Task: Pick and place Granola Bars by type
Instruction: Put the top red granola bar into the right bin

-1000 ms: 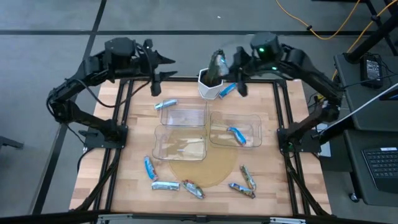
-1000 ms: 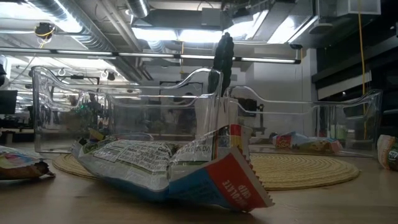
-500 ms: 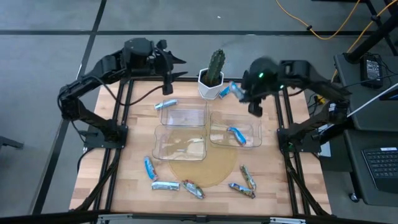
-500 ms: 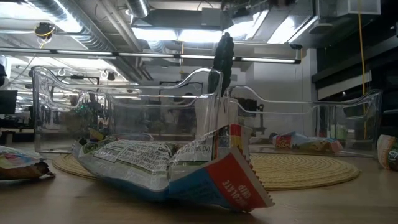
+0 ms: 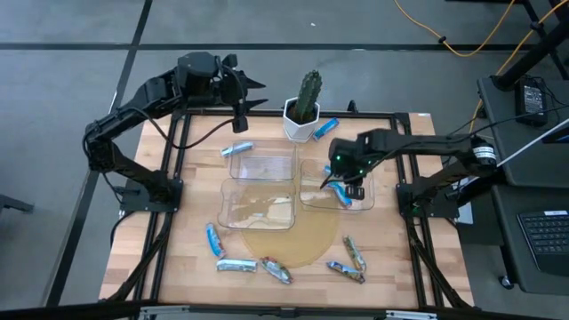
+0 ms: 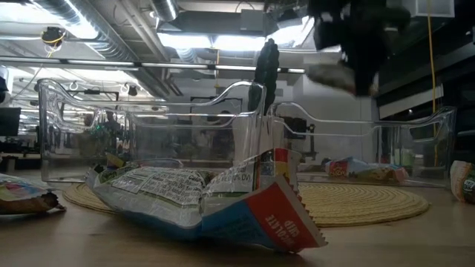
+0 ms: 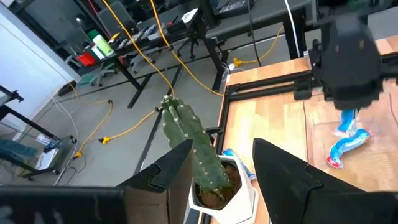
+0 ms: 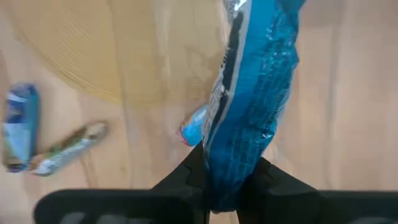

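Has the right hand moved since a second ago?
Yes. In the high view the right hand, shut on a blue bar, came from beside the cactus pot to above the right bin.

Potted cactus (image 7: 199, 155) between open left hand (image 7: 233, 171) fingers, blue bar (image 7: 239, 165) behind

Right gripper (image 5: 348, 185) over the right-hand bin (image 5: 311, 194), a bar (image 8: 249, 106) pinched between its fingers, another bar (image 5: 339, 193) lying in the bin directly beneath. Two more bins (image 5: 260, 188) to its left. Cactus pot (image 5: 301, 123) behind it, one bar (image 5: 324, 128) beside the pot. Left gripper (image 5: 240, 108) farther left, behind the bins. Loose bars (image 5: 353, 253) on the table in front.
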You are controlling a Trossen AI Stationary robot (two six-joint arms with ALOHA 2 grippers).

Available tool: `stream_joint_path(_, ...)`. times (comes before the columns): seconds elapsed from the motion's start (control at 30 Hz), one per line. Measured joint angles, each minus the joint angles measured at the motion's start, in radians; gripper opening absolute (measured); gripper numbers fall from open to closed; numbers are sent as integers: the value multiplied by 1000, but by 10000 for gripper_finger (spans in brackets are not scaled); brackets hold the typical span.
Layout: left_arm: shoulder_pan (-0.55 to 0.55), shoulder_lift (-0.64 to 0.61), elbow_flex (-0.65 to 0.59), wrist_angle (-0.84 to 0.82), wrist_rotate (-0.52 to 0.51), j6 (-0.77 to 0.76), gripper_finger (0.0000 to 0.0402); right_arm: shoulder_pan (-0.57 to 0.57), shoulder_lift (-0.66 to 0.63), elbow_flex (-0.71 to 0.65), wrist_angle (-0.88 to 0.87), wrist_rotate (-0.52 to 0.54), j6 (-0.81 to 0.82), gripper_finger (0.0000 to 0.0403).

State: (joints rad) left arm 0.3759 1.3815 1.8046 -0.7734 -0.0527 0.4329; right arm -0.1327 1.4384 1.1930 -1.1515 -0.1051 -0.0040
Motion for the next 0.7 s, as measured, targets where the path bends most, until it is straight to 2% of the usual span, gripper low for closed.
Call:
stream_joint_path(0.17,0,1,0,0,0,0,155,0,0,-134,94,-1,1,48)
stream_joint_path(0.3,0,1,0,0,0,0,156,0,0,-187,154,-39,3,48)
stream_joint_path(0.57,0,1,0,-1,-9,-1,151,-1,0,-200,218,-46,40,52)
stream_joint_path(0.7,0,1,0,-1,-9,-10,148,-1,0,-197,219,-46,54,78)
